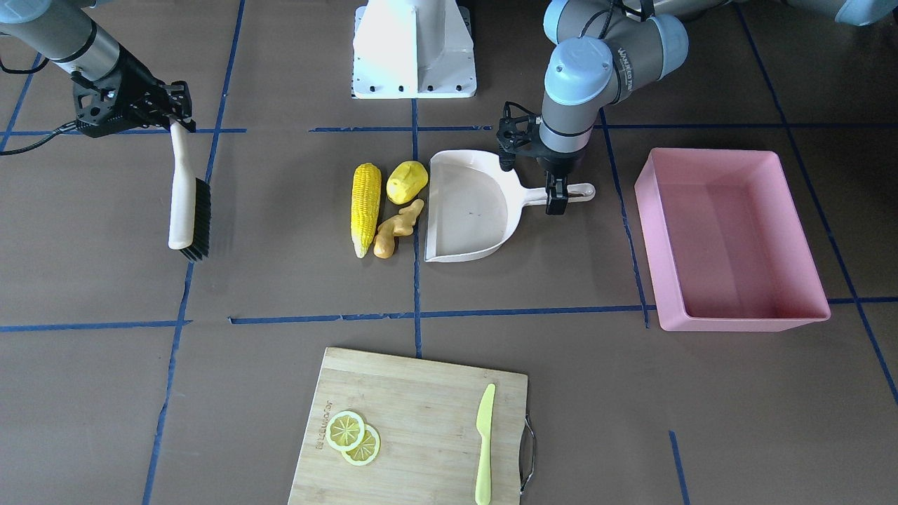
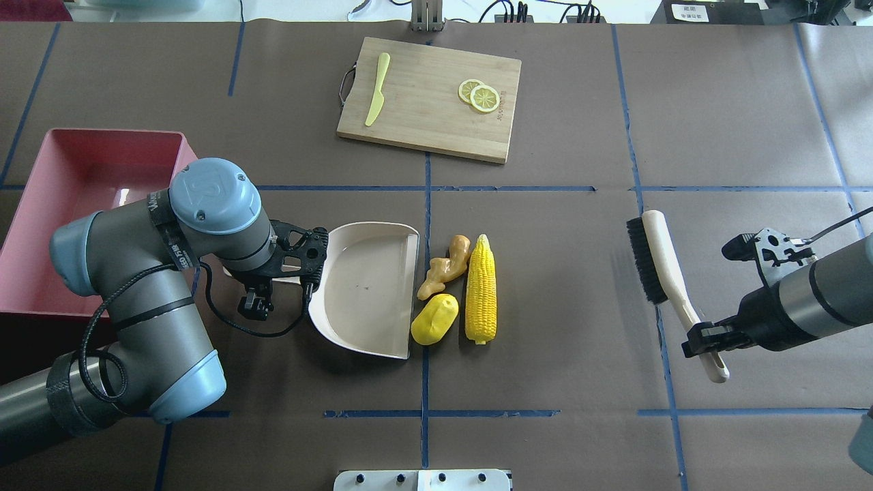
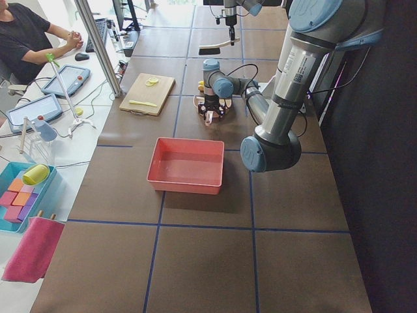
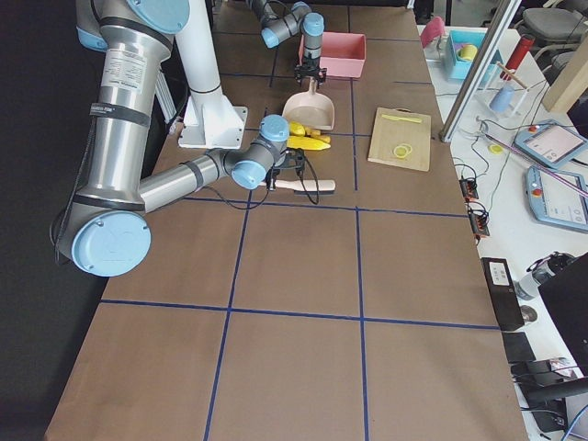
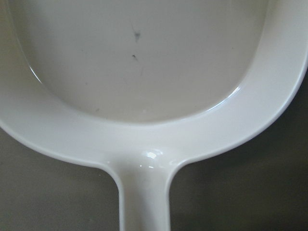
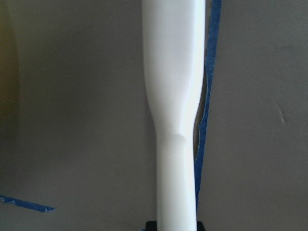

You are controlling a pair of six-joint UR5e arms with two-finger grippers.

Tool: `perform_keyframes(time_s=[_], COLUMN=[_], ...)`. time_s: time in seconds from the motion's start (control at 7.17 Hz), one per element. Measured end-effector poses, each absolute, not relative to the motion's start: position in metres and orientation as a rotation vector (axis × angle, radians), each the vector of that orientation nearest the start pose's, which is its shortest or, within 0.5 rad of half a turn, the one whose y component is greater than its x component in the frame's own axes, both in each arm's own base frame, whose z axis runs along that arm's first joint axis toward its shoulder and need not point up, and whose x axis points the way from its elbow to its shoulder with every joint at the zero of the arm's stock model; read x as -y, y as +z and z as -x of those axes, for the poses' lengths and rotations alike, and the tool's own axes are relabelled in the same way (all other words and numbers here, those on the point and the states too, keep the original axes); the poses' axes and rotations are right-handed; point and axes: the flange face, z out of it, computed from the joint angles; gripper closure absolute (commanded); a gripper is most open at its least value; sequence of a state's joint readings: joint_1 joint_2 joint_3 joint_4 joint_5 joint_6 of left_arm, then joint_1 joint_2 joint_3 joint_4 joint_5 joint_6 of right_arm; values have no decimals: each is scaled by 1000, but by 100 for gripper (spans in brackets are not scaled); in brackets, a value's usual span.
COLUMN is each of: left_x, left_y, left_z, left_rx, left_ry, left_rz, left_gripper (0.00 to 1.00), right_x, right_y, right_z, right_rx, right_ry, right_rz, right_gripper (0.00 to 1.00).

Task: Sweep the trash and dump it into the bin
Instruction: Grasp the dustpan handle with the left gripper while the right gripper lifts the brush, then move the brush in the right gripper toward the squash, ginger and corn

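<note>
The left gripper (image 1: 557, 200) is closing on a cream-white plastic dustpan (image 2: 368, 293), yellow toy foods (image 2: 481, 290) at its three o'clock overhead. The right gripper (image 2: 706, 339) holds a cream black-bristled brush (image 2: 655, 262).

board (image 1: 421, 393) holds knife (image 1: 483, 449) (perhaps plastic), lemon slices (image 1: 353, 438).

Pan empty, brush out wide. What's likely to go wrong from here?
1. The right pincer holds the brush near its handle end, so the brush may twist in the grip once the bristles push.
2. The corn cob lies parallel to the dustpan lip with the potato and ginger between; they could jam there, or the potato could roll past the side.
3. The left pincer is closing on only the dustpan's thin handle; a hard push may shove it back.
</note>
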State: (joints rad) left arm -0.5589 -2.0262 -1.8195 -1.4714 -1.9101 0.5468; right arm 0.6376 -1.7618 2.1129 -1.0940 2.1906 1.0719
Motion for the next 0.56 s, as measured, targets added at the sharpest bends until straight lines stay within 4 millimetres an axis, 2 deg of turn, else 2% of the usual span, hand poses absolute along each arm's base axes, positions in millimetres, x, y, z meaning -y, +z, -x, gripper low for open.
perform_keyframes(time_s=[0.42, 0.56], left_x=[415, 416], left_y=[312, 312], left_z=[-474, -475], left_rx=[-489, -474], left_ry=[1593, 1593], left_rz=[-572, -577], left_gripper=[59, 62], right_x=[311, 310], right_y=[381, 367], right_z=[337, 350], right_rx=[968, 962], right_ry=[-129, -138], right_rz=[65, 67], right_gripper=[100, 100])
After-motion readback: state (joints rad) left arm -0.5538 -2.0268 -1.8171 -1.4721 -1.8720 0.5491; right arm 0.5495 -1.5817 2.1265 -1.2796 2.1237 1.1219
